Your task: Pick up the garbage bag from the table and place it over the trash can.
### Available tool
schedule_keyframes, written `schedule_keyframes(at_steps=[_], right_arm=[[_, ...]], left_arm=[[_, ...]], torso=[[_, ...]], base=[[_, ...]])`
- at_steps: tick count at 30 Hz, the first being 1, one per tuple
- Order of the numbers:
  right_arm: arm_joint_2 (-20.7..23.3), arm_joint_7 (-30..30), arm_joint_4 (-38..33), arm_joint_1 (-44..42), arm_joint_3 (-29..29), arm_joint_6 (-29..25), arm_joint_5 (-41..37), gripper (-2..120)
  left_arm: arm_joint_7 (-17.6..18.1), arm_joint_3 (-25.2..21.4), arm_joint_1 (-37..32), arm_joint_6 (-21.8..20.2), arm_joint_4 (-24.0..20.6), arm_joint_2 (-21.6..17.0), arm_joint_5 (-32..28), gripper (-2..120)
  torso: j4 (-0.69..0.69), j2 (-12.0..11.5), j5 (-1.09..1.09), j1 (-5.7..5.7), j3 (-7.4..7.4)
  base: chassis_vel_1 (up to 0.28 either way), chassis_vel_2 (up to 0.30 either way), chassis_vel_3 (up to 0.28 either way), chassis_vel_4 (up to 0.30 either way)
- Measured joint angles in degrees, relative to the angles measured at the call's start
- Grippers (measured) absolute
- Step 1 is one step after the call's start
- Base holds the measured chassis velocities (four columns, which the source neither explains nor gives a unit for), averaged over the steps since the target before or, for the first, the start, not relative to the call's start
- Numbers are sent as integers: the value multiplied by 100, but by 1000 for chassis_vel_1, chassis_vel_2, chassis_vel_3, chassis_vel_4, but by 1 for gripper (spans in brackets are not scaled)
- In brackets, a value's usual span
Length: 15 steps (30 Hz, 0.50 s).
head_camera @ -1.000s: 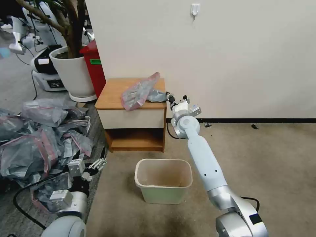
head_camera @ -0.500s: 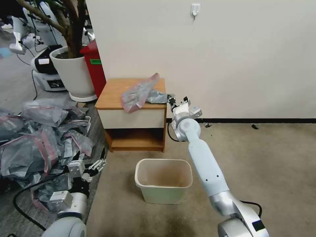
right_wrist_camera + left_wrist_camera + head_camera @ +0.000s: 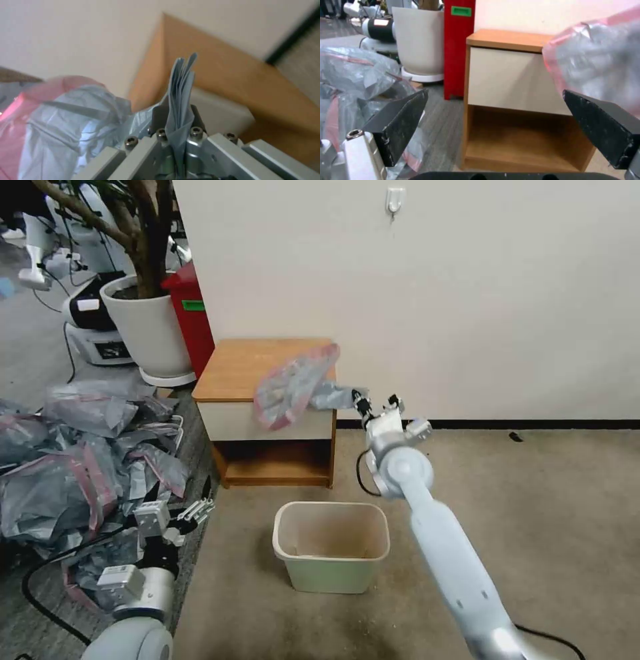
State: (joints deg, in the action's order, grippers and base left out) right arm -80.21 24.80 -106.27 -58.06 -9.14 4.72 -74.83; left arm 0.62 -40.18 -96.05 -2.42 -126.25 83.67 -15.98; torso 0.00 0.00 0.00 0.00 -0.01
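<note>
The trash can (image 3: 331, 545) stands open-topped on bare carpet, its mouth unobstructed from above. The table (image 3: 248, 364) stands just behind it, with a strip of free floor between them. The garbage bag (image 3: 293, 383), pinched in the right gripper (image 3: 363, 403), hangs over the table's front right corner. A heap of bags (image 3: 73, 460) blocks the floor on the left, where the left gripper (image 3: 190, 511) hangs with fingers spread. Right of the trash can, the carpet is clear up to the wall.

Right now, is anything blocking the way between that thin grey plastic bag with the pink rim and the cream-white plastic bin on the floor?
Nothing visible. The right gripper holds the grey bag at the wooden nightstand's edge; the cream-white bin stands open on bare carpet.
</note>
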Motion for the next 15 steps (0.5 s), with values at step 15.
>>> schedule_keyframes(at_steps=[15], right_arm=[[174,-109,-552,-2074,927,-65,1505,0]], left_arm=[[-3,36,-22,5,-86,101,4,100]], torso=[[0,0,0,0,0]], base=[[0,0,0,0]])
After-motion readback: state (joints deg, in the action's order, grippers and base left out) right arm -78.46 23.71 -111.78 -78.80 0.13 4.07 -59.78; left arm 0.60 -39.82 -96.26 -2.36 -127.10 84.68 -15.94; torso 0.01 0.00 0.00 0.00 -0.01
